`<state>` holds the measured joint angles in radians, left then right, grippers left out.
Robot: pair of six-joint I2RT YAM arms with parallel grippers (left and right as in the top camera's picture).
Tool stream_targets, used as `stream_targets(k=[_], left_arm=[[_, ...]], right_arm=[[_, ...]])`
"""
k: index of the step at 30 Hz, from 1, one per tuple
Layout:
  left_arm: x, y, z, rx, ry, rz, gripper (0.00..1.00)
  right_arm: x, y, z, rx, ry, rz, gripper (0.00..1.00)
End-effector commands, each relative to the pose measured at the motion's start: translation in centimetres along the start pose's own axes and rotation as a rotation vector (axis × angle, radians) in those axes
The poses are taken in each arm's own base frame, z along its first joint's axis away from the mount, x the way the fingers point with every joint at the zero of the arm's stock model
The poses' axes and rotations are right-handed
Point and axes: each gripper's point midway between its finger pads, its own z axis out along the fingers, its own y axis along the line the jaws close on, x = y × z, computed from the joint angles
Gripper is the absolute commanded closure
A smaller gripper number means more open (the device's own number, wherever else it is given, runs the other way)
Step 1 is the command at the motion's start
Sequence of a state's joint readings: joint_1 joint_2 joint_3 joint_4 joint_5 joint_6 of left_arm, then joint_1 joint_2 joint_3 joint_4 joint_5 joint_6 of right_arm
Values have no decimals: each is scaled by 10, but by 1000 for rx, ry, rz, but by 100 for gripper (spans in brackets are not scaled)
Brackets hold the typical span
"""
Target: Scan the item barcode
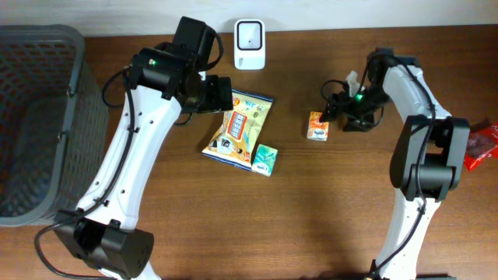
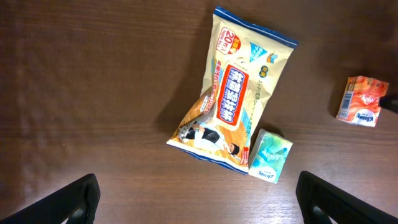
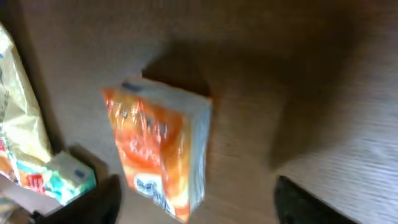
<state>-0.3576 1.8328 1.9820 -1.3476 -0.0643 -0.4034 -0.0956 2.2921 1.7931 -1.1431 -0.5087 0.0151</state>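
Right gripper [image 1: 332, 110] fingers spread, the orange tissue pack [image 3: 158, 149] lying loose on the table [image 1: 350, 202] just ahead of them; left gripper [image 2: 198, 196] fingers spread wide, snack bag [image 2: 239, 99] ahead of them

Dim, motion-blurred right wrist view
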Motion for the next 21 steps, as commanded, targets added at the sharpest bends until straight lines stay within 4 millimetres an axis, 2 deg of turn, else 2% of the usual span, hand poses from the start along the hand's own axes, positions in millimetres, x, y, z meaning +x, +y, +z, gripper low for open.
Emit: stream_targets(k=[1, 4, 5, 6, 9, 11, 13, 14, 17, 18, 19, 21], left_arm=[[-1, 3, 3, -14, 1, 14, 1], [-1, 3, 3, -14, 1, 14, 1], [-1, 3, 3, -14, 1, 14, 1], [-1, 3, 3, -14, 1, 14, 1], [-1, 3, 3, -14, 1, 14, 1], [-1, 3, 3, -14, 1, 14, 1], [-1, 3, 3, -14, 1, 14, 1], [-1, 3, 3, -14, 1, 14, 1], [-1, 3, 3, -14, 1, 14, 1], [-1, 3, 3, -14, 1, 14, 1], [-1, 3, 3, -14, 1, 14, 1], [-1, 3, 3, -14, 1, 14, 1]], right_arm=[[6, 6, 11, -60, 7, 8, 35], [9, 1, 23, -67, 5, 44, 38], [10, -1, 27, -69, 4, 44, 45], [11, 1, 29, -83, 7, 43, 60], [14, 12, 35, -110, 17, 23, 96], [13, 28, 41, -108, 17, -23, 96], [-2, 49, 35, -101, -20, -64, 96], [-13, 58, 27, -84, -55, -67, 96], [-81, 98, -28, 100, -331, -167, 96], [-113, 122, -62, 201, -511, -240, 96], [-131, 137, -81, 259, -624, -272, 96], [-156, 165, -107, 332, -807, -352, 96]])
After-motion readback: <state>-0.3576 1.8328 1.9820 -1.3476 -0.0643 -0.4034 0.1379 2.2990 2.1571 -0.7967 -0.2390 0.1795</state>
